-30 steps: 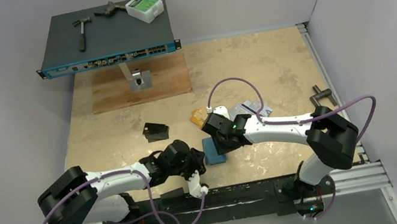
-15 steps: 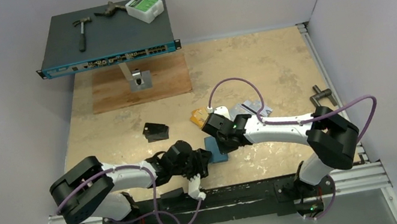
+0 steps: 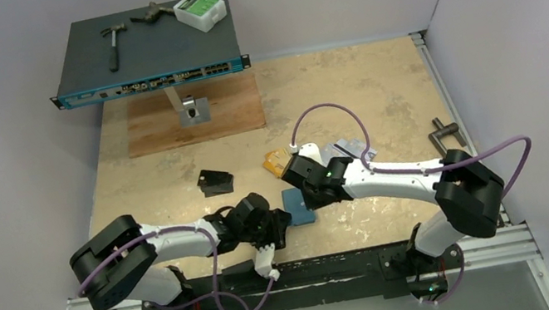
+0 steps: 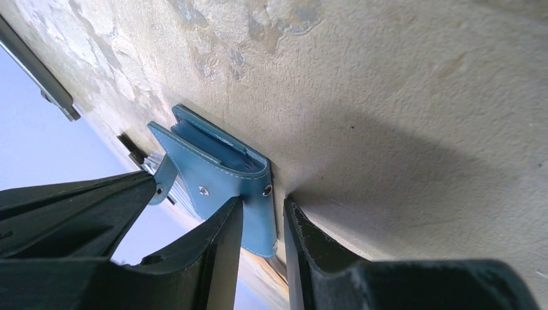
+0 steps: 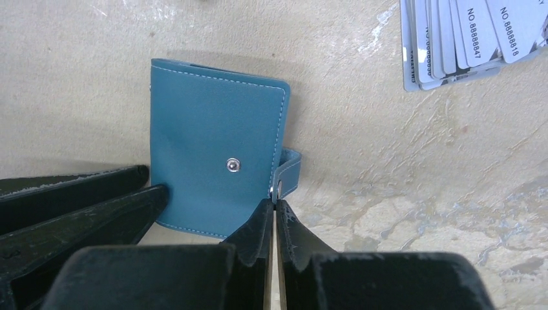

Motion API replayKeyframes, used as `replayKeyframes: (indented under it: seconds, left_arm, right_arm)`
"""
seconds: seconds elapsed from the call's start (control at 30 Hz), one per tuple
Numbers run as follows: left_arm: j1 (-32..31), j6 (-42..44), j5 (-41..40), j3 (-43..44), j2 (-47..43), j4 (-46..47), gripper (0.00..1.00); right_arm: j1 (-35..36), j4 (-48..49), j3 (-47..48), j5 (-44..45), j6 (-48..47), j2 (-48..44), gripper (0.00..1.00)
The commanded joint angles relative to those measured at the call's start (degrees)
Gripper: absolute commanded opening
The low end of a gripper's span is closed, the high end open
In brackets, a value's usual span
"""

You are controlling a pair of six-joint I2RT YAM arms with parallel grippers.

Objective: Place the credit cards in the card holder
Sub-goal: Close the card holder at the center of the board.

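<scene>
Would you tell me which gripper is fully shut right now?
The right gripper: its fingertips meet at the card holder's strap, whereas the left gripper shows a gap.

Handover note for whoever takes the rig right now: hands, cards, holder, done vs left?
Right hand: shut, pinching the snap strap of the card holder.
Left hand: part open at the holder's edge, fingers astride its flap, no firm grip seen.
Holder: closed, flat on the table, between both hands.
Grey credit cards: fanned on the table beyond it; an orange card lies nearby.
Done: none visibly loaded.
Left: open holder, insert cards.
</scene>
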Motion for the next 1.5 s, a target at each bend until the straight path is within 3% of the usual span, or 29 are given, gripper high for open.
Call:
replayKeyframes:
  seconds: [0.0, 0.77, 1.47]
  left_arm:
    - [0.0, 1.5, -0.3, 0.1, 1.3, -9.4, 0.29]
    - [-0.5, 0.7, -0.7, 3.5, 1.5, -15.6, 0.25]
    - [-0.5, 0.5, -1.2, 4.3, 1.1, -17.2, 0.24]
  right_arm:
    - [0.2, -0.2, 1.5, 2.3, 1.0, -1.5, 0.00]
    - [0.1, 8.4, 4.4, -5.3, -2.6, 5.2, 0.00]
    - [-1.4, 8.9, 6.2, -7.1, -4.5, 10.3, 0.00]
